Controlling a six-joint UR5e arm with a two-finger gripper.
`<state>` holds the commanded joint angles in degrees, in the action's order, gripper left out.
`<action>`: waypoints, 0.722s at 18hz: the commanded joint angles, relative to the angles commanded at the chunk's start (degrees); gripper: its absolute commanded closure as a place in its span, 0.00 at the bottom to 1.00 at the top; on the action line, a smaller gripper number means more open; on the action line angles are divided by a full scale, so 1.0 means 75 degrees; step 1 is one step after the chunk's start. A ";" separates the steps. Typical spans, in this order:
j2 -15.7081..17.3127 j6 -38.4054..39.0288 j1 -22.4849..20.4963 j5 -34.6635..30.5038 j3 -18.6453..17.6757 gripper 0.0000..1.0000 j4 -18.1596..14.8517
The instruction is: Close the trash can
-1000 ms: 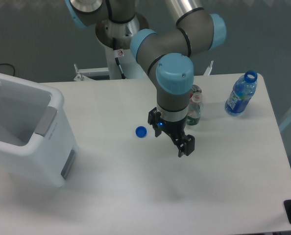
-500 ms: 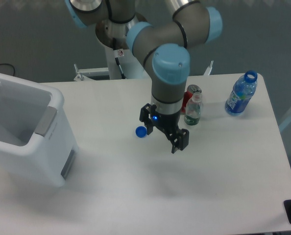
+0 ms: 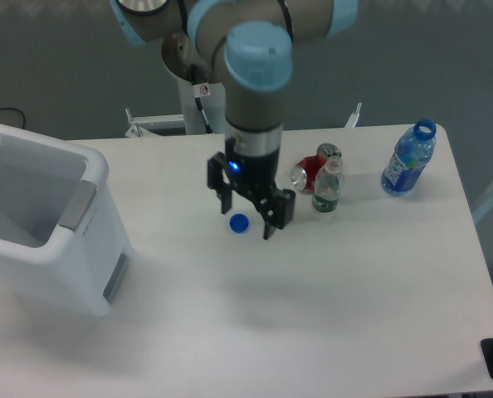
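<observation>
At the left edge of the frame stands the trash can (image 3: 43, 236), a large white boxy bin, tilted, its mouth open and the interior visible; a grey latch (image 3: 78, 206) sits at its near rim and a grey panel (image 3: 114, 276) lower on the side. No lid can be made out from this view. The plastic looks stiff, light and smooth, so it would likely slide if pushed hard; any lid is best pressed near its free edge. At centre, the gripper (image 3: 248, 211) hangs above the table (image 3: 313, 315), fingers parted, holding nothing, a blue cap (image 3: 239, 223) just beneath. Right of it stand a red can (image 3: 313, 172), a small bottle (image 3: 328, 189) and a blue bottle (image 3: 409, 159).
</observation>
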<state>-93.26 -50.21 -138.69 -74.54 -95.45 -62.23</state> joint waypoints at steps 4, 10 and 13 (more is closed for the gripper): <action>0.0726 0.0542 0.0176 0.0808 -0.0035 0.96 -0.0514; 0.1290 0.1620 0.1112 0.1208 0.0000 1.00 -0.0703; 0.1524 0.1948 0.1522 0.1395 0.0000 1.00 -0.0692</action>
<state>-81.83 -35.60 -127.28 -64.08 -95.45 -67.41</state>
